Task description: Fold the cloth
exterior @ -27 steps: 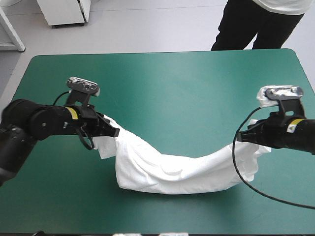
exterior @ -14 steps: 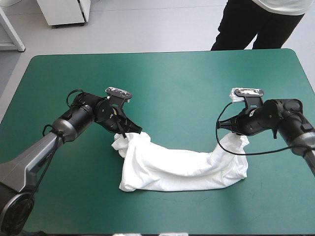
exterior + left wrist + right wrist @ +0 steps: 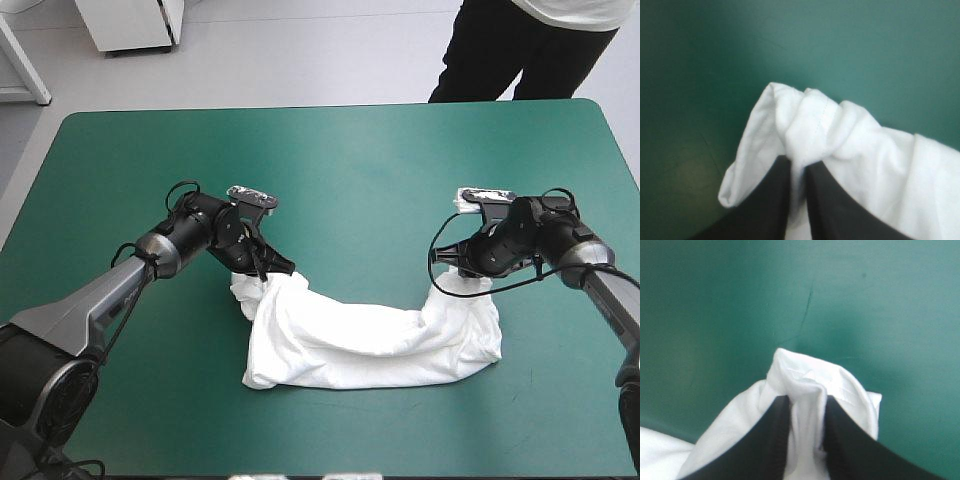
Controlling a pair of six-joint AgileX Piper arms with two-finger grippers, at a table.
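The white T-shirt (image 3: 365, 345) lies as a long rumpled band across the near middle of the teal-green table, both ends pulled up. My left gripper (image 3: 272, 268) is opening on the T-shirt at its left end; in the left wrist view a bunched fold (image 3: 812, 132) pokes out past the black fingers (image 3: 767, 200). At the band's right end, my right gripper (image 3: 462, 272) is opening on a hemmed corner, and the right wrist view shows that corner (image 3: 810, 377) between its fingers (image 3: 850, 445). Both grippers sit low over the table.
Bare teal-green cover (image 3: 350, 170) stretches beyond the shirt toward the far edge and along the near edge (image 3: 150, 420). A black cable (image 3: 500, 285) loops by the right wrist over the shirt's right end.
Both arms have swung inward and down, drawing the shirt's two ends closer together. The sagging band has settled onto the table and bunched up.
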